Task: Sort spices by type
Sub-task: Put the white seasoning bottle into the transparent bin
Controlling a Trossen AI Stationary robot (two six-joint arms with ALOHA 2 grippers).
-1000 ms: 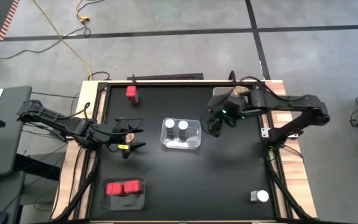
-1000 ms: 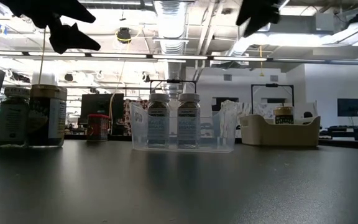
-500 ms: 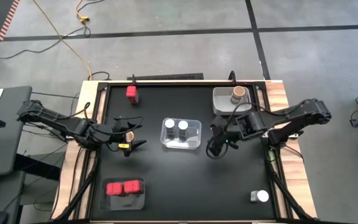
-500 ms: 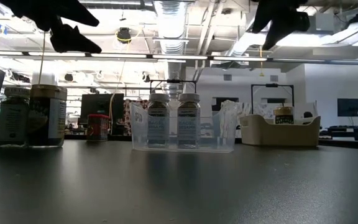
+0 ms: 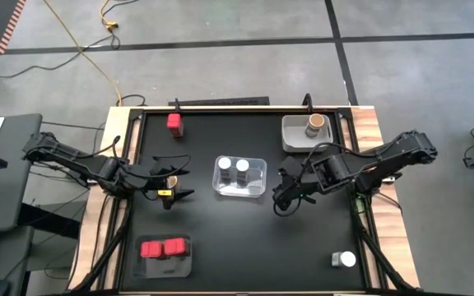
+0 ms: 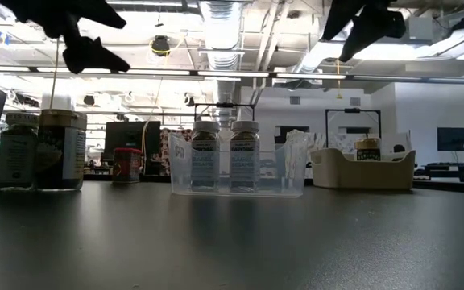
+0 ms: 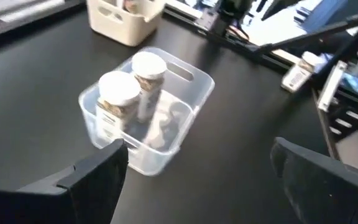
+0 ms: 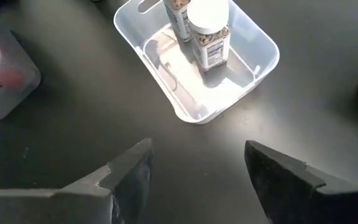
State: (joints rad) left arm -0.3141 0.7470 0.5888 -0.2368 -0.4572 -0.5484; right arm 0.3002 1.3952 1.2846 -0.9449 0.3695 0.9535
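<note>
Seen from above, a black table (image 5: 220, 238) holds three trays and a few loose spice containers, with a dark robot arm reaching in from each side.

The right gripper (image 5: 285, 197) hangs above bare table, its two fingers spread wide and holding nothing. Just beside it, toward the table's middle, sits the clear tray (image 5: 239, 176) with two white-lidded jars (image 5: 234, 166) standing upright inside. Behind the gripper, toward the far edge, the grey tray (image 5: 304, 134) holds one tan jar (image 5: 312, 125). Well apart from it, at the near right corner, a third white-lidded jar (image 5: 347, 259) stands alone on the table.

The left gripper (image 5: 169, 182) hovers near the left edge, fingers also wide apart and empty. A second tan jar (image 5: 171, 181) appears to stand directly under it, well below the fingers. Nearer the front edge, the third tray (image 5: 166, 256) holds two red boxes (image 5: 163, 248) side by side. A third red box (image 5: 174, 122) stands alone by the far left corner, well away from this gripper.

The sorting looks a bit over half done: five containers are in trays by kind. Four seem left: the lone white-lidded jar for the clear tray, the loose tan jar for the grey tray, another loose jar beside that tan one, and the far red box for the tray of reds.
</note>
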